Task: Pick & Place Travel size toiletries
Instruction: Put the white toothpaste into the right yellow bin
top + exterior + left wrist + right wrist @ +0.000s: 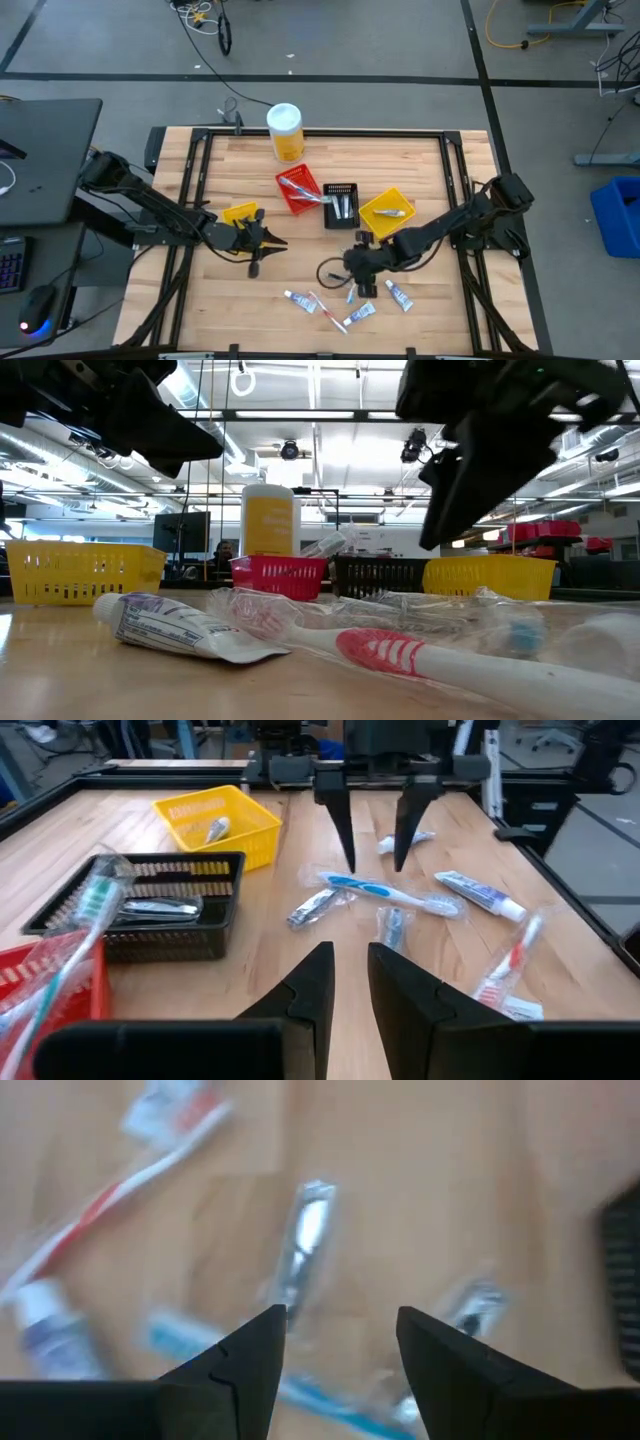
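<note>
Toiletries lie scattered near the black bin point(341, 204): a blue toothbrush point(385, 892), a wrapped silver item point(303, 1245) and tubes. Right gripper point(334, 1350) hangs spread and empty just over the silver item; it should probably centre, then drop straight. Left gripper point(345, 982) waits beside the small yellow bin point(240, 213), slightly parted, empty.

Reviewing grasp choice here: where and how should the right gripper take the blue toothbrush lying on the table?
Grip the blue toothbrush at mid-handle, from straight above, fingers closing across its narrow width. It lies flat and long on the wood, in clear wrap, so the slim handle suits a pinch. The open right gripper hangs just above it; a small wrapped item lies close beside.
</note>
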You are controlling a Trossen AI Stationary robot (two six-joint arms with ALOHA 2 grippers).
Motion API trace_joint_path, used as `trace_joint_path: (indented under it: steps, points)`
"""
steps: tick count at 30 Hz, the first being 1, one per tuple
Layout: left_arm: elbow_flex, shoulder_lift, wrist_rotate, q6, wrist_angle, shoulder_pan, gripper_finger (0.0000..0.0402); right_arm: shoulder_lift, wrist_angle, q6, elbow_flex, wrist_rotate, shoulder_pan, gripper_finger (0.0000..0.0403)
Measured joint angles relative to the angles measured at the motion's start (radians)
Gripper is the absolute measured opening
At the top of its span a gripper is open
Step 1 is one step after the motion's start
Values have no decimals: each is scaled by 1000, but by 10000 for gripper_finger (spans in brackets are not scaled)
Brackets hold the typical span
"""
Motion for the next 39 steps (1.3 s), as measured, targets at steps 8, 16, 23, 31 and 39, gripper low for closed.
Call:
trace_joint_path:
  steps: [8, 16, 23, 31, 39]
  points:
    - [0, 0, 12, 8, -1, 0, 71, -1, -51, -3, -1, -166, 61, 185]
    - [0, 0, 4, 8, -1, 0, 71, -3, -343, 321, 1, -177, 144, 176]
    - [0, 0, 4, 8, 0, 0, 71, -3, -468, 859, 0, -268, 176, 194]
    - [0, 0, 4, 4, 0, 0, 71, -3, -382, 903, -2, -234, 205, 224]
    - [0, 0, 4, -6, 0, 0, 71, 2, -418, 929, -3, -189, 205, 249]
